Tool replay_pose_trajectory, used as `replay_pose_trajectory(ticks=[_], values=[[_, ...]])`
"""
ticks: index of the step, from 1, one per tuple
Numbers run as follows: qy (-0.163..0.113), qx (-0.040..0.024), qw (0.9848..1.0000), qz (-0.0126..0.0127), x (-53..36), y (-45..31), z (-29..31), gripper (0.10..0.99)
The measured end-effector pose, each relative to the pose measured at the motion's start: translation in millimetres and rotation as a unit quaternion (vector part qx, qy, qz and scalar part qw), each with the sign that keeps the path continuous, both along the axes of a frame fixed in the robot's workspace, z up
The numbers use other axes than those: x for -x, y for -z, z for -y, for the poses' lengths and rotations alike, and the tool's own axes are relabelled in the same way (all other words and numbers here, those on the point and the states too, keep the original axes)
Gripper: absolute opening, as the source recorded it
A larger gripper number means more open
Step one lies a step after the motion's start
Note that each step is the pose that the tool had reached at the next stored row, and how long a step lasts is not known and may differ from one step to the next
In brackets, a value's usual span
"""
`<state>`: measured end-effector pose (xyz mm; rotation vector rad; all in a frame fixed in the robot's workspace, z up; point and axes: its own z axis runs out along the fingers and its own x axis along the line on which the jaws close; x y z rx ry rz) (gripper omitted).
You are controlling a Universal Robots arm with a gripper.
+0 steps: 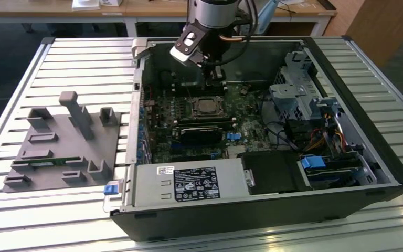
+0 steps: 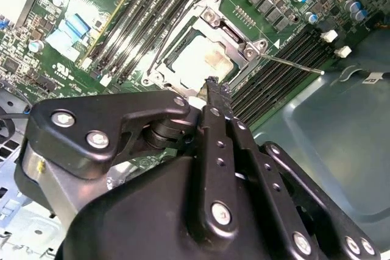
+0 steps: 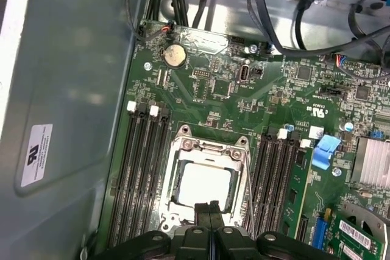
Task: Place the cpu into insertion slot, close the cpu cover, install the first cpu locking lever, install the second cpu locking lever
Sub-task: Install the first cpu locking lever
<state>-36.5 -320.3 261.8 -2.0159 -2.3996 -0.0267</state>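
Surface (image 1: 82,58) of metal slats carries an open black computer case (image 1: 257,220), lying on its side with the motherboard (image 1: 251,105) facing up. Grey moulded fixture (image 1: 48,157) sits on the slats at the exterior view's left, just beside the case. Silver power supply (image 1: 187,184) fills the near corner of the case. Arm (image 1: 214,13) comes down from above into the far half of the case, with the end effector (image 1: 215,79) hanging just past the far edge of the insertion slot (image 1: 205,107), near the board's middle. In both wrist views the end effector (image 2: 213,83) (image 3: 210,206) has its fingers pressed together with nothing between them, and its tip lines up with the socket's edge; contact can't be made out. Long black memory slots (image 3: 143,175) run along both sides of the socket. The cpu cover (image 3: 207,148) (image 2: 228,28) lies flat over the socket as a silver frame. The cpu (image 3: 204,184) (image 2: 198,62) is seated in the slot, its pale face showing through the cover's window. One thin locking lever (image 2: 292,65) sticks out from the socket's corner across the memory slots; whether it is latched can't be told.
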Motion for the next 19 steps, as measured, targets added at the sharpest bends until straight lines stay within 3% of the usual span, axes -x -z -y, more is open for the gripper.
replay_pose_trajectory(ticks=[7, 11, 19], values=[[-0.024, 0.0001, 0.9997, 0.0000, 0.1, 0.0, -0.2, 0.106], [-0.056, 0.0001, 0.9985, 0.0000, 0.0, 0.0, -0.2, 0.106], [-0.086, 0.0001, 0.9963, 0.0000, -0.2, 0.0, -0.2, 0.106]])
